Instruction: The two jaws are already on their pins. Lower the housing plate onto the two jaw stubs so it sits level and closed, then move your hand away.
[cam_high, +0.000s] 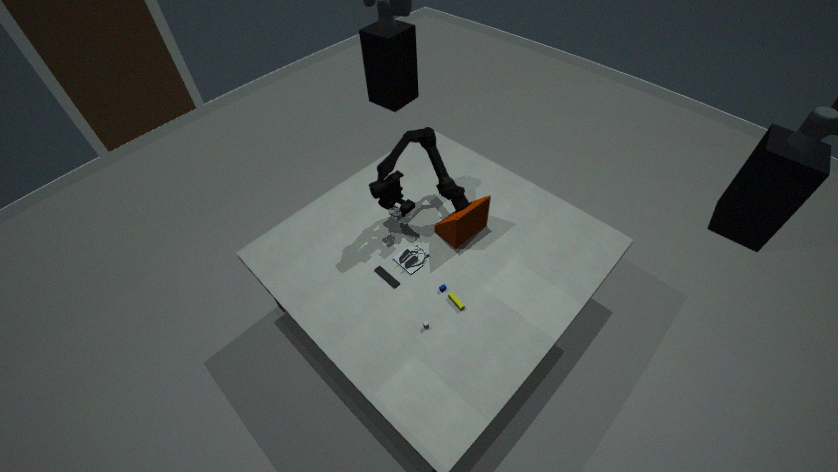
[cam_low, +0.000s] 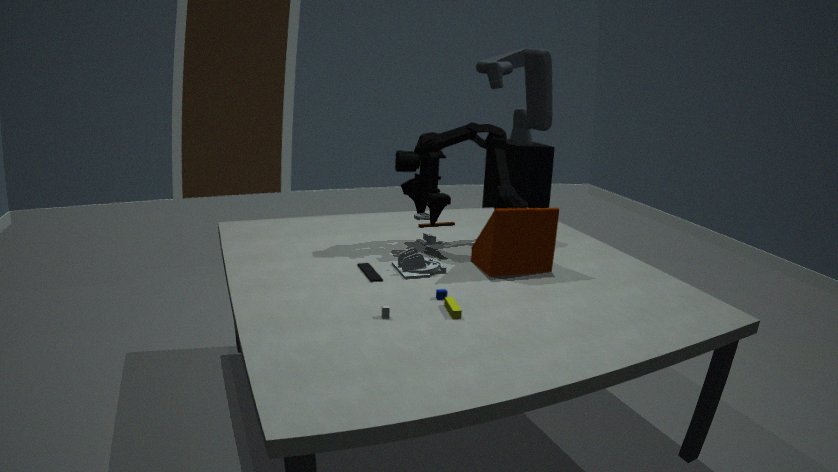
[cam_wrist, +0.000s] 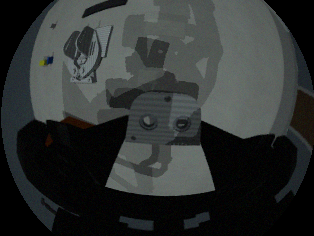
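Note:
My gripper (cam_high: 399, 209) (cam_low: 428, 217) (cam_wrist: 164, 121) is shut on the housing plate (cam_high: 395, 214) (cam_low: 422, 216) (cam_wrist: 164, 112), a grey ribbed plate with two round holes. It hangs above the table, behind the jaw assembly; a thin brown edge shows below the fingers in the exterior view. The two dark grey jaws (cam_high: 405, 256) (cam_low: 410, 259) (cam_wrist: 85, 40) stand side by side on their light base (cam_high: 413, 272) (cam_low: 410, 274) (cam_wrist: 82, 79). The assembly lies to the upper left of the held plate in the wrist view. The pins and stub details are too small to tell.
An orange wedge-shaped block (cam_high: 469, 225) (cam_low: 521, 243) stands right of the assembly. A black bar (cam_high: 387, 276) (cam_low: 370, 272) lies left of it. A blue cube (cam_high: 442, 287) (cam_low: 441, 294), a yellow bar (cam_high: 456, 301) (cam_low: 452, 308) and a small grey piece (cam_high: 426, 325) (cam_low: 385, 312) lie in front.

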